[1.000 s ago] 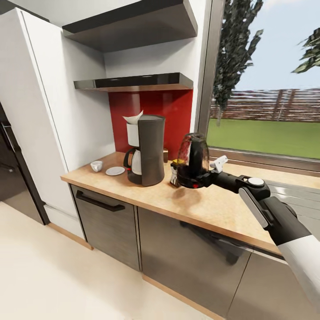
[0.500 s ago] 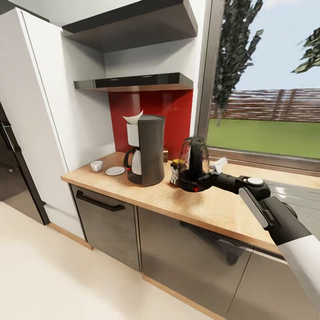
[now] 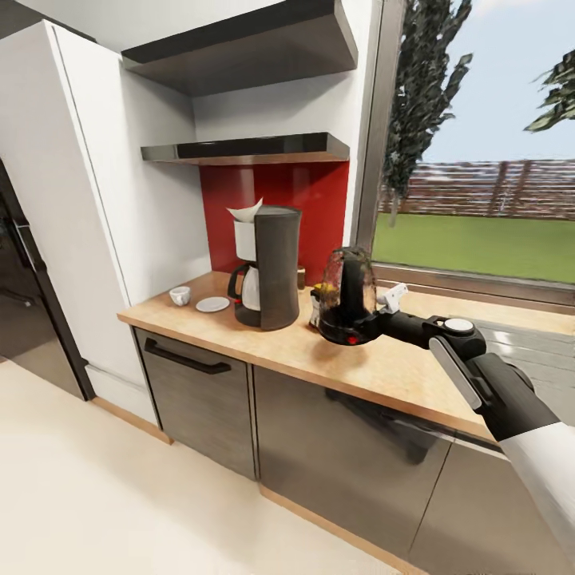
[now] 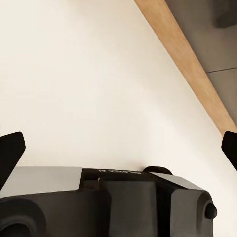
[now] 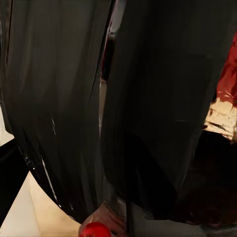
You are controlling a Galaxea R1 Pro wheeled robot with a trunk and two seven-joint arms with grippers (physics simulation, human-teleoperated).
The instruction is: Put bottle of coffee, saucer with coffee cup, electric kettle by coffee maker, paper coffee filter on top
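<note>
Electric kettle (image 3: 348,294) hung clamped in your right gripper (image 3: 369,321) above the countertop (image 3: 383,371), that arm stretched nearly level from the near right toward it, while your left gripper (image 4: 118,148), fingers spread and empty, faced the floor. You were judged mid-placement: the next move called for lowering the kettle upright beside the coffee bottle (image 3: 317,306) and, beyond it, the coffee maker (image 3: 267,267). Farthest along lay the saucer (image 3: 212,304) and cup (image 3: 180,295), apart.

A light wooden countertop (image 3: 375,371) runs beneath the window. On it stand the coffee maker (image 3: 267,268), a white saucer (image 3: 212,304), a small coffee cup (image 3: 180,295) beside it, and a coffee bottle (image 3: 317,308).
</note>
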